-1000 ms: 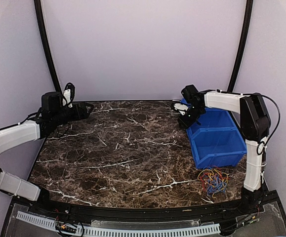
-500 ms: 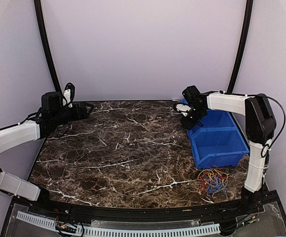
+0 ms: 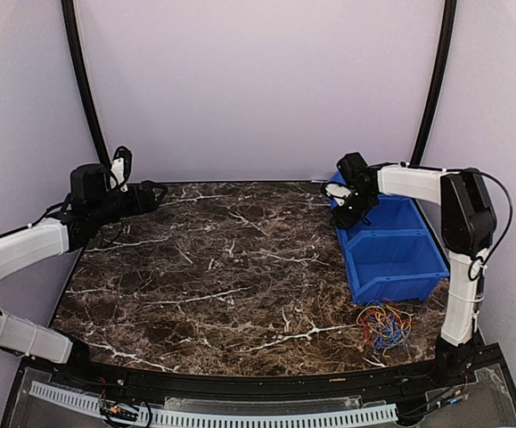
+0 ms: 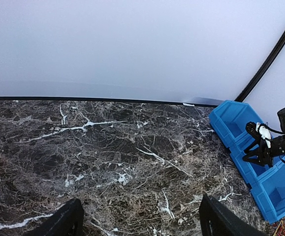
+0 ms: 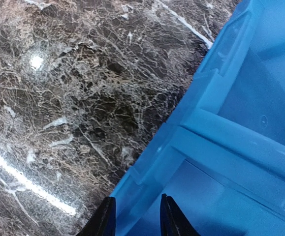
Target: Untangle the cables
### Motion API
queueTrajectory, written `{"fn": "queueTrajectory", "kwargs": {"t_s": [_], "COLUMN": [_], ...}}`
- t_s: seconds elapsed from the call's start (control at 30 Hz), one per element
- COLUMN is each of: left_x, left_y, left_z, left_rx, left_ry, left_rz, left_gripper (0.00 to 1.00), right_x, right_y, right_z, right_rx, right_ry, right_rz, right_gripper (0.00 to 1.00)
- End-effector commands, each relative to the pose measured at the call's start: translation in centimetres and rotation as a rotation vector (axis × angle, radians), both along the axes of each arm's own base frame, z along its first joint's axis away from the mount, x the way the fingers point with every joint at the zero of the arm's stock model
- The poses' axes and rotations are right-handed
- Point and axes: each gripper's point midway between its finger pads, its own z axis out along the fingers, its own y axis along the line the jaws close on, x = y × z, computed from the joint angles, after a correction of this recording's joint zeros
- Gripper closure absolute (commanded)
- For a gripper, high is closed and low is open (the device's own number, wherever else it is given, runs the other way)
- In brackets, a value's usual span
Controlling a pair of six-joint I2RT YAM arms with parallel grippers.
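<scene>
A dark, white-veined marble tabletop (image 3: 231, 267) is being shown here, closed in by pale lilac walls (image 3: 258, 89). The cables (image 3: 384, 325) are lying at the near right corner of it, just in front of the blue bin (image 3: 391, 259). They form a loose knot of thin yellow, blue and red wires, and nothing is touching them.

The left gripper (image 3: 151, 192) is being held out over the far left of the table, well apart from the bundle. Its jaws are being kept spread wide, with nothing between them. The right gripper (image 3: 347, 209) is being held at the far end of the bin. In the wrist view its fingers (image 5: 105, 219) are being kept only a little apart, with the bin's rim showing through the gap. Whether that rim is being touched cannot be told.

No step on the wires looks begun, so both arms are probably going to be brought back toward the near right corner.

The bundle is being judged as very light, limp and springy. It is likely to be dragged along whole if one strand is pulled. A better hold is probably going to be found on a single loop or free end at the edge of the knot, with the rest being pinned or pulled the other way by the second gripper.
</scene>
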Motion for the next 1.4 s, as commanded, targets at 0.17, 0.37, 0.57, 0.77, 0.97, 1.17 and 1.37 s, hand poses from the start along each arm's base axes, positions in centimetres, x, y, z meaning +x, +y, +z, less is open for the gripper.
{"fn": "queueTrajectory", "kwargs": {"t_s": [0.17,0.37,0.57,0.77,0.97,1.17,1.37], "left_x": [-0.6,-0.6,-0.6,-0.6,-0.7,-0.8,-0.8], "left_y": [0.2,0.0,0.0,0.0,0.0,0.0,0.0], "left_z": [3.0,2.9,2.9,3.0,3.1,3.3,3.4], "left_rx": [-0.013,-0.018,-0.018,-0.018,-0.021,-0.022,-0.029], "left_ry": [-0.089,-0.082,-0.083,-0.084,-0.086,-0.091,-0.092], "left_rz": [0.011,0.003,0.003,0.002,0.002,0.0,-0.002], "left_gripper": [0.16,0.16,0.16,0.16,0.16,0.16,0.16], "right_x": [-0.3,-1.5,-3.1,-6.3,-9.7,-10.0,-9.0], "right_y": [2.3,5.0,8.8,13.1,14.9,14.1,13.2], "right_z": [-0.9,-1.2,-1.5,-0.8,-0.5,0.1,0.8], "right_rx": [0.045,0.066,0.053,0.083,0.08,0.014,-0.012], "right_ry": [0.055,0.075,0.074,0.088,0.105,0.078,0.053], "right_rz": [0.068,0.17,0.315,0.531,0.73,0.739,0.634], "right_gripper": [0.73,0.8,0.8,0.79,0.77,0.67,0.38]}}
